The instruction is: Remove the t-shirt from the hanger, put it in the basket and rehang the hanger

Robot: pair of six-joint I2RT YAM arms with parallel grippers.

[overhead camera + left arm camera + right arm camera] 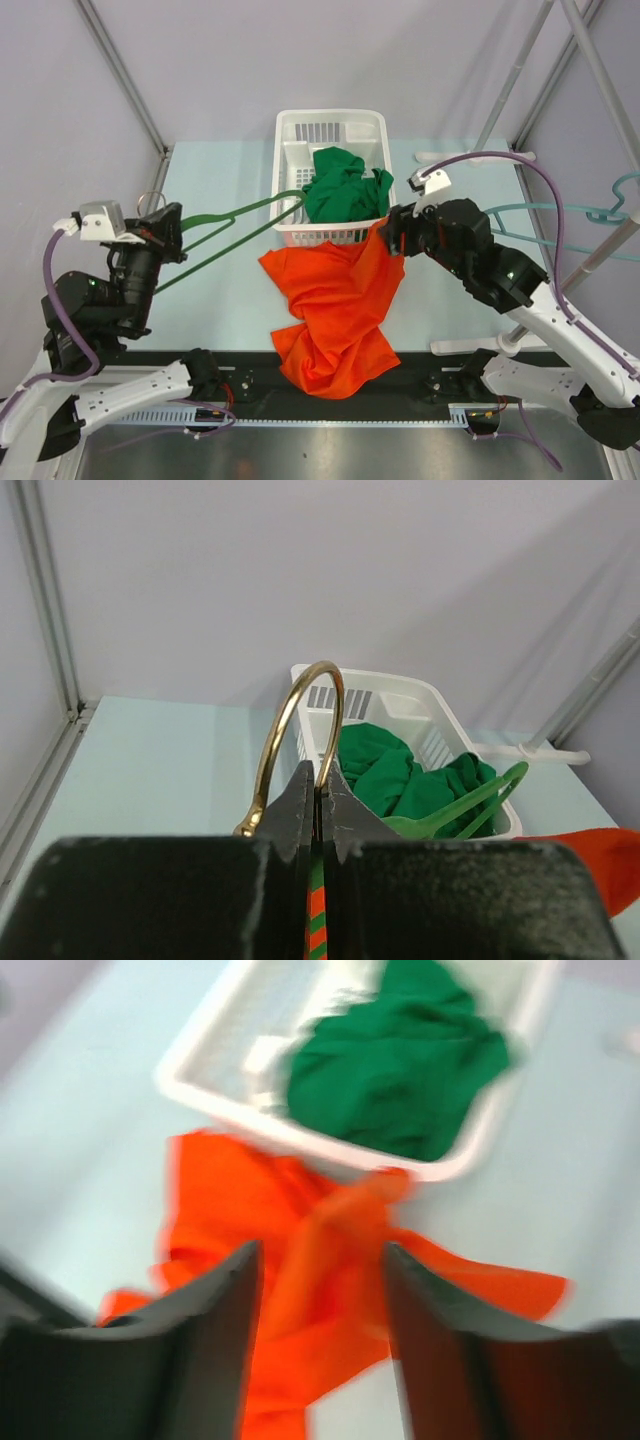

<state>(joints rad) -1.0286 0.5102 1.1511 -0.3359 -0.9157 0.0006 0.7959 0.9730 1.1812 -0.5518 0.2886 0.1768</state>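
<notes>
The orange t-shirt [335, 310] lies crumpled on the desk [220, 300], running from its near edge up to the white basket [330, 118], and seems clear of the green hanger [240, 232], so removal looks nearly done. By the left edge, the left pincer [318, 810] is pressed together on the hanger's neck. The right pincer [320, 1300] hovers spread over the shirt's far corner. The next move calls for drawing the hanger away, though its far end sits at the basket rim beside a green garment [345, 190].

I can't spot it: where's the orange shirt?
In the top view, the orange t-shirt lies mid-table, just in front of the white basket, by the right gripper.
</notes>
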